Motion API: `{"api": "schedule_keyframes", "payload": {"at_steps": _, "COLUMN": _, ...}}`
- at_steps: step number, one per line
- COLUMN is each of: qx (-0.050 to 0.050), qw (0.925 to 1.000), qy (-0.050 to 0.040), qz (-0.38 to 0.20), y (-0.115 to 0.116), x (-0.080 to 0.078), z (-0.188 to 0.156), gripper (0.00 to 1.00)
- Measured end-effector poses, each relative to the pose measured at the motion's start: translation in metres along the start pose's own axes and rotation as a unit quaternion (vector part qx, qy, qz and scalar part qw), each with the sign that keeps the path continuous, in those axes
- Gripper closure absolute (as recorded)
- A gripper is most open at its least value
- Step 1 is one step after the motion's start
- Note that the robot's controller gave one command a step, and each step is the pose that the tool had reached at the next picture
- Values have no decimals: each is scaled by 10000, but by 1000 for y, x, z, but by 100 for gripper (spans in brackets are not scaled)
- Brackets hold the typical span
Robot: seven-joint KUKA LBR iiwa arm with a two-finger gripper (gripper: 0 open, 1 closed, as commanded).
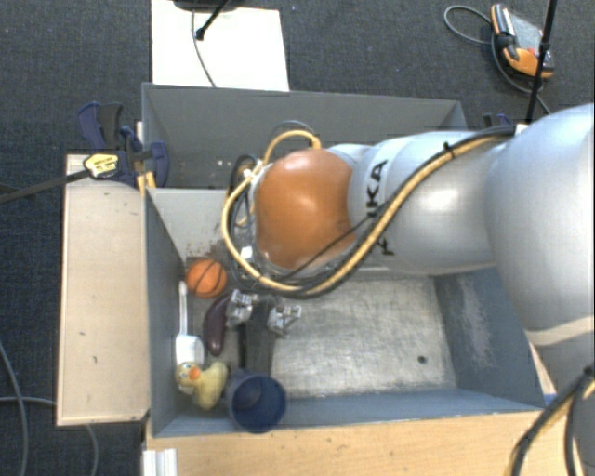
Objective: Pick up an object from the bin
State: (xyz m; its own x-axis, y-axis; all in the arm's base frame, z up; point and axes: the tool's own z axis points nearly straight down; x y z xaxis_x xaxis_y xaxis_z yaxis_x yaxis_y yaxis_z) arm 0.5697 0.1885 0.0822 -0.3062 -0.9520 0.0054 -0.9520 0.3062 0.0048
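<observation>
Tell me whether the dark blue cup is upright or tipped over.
Looks upright: the dark blue cup shows its round open mouth facing up, beside the yellow duck.

A small orange rubber ball with dark seams [206, 276] lies at 9 o'clock of the view's centre. At its 6 o'clock, a slender white plastic stick [183, 311] runs down to a wider white end. Just below that sits a yellow rubber duck with an orange beak [208, 382]. A dark blue plastic cup [257, 402] is at the duck's 4 o'clock, just beside it. On the dark carpet floor [56, 74], at 1 o'clock, rests an orange-and-black tool [522, 51] with a looped black cable [465, 14].
</observation>
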Motion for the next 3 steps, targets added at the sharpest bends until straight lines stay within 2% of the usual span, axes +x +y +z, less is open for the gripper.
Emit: {"api": "schedule_keyframes", "payload": {"at_steps": 3, "qx": 2, "qw": 10000, "qy": -37, "qz": 7, "y": 3, "x": 1, "z": -12, "gripper": 100}}
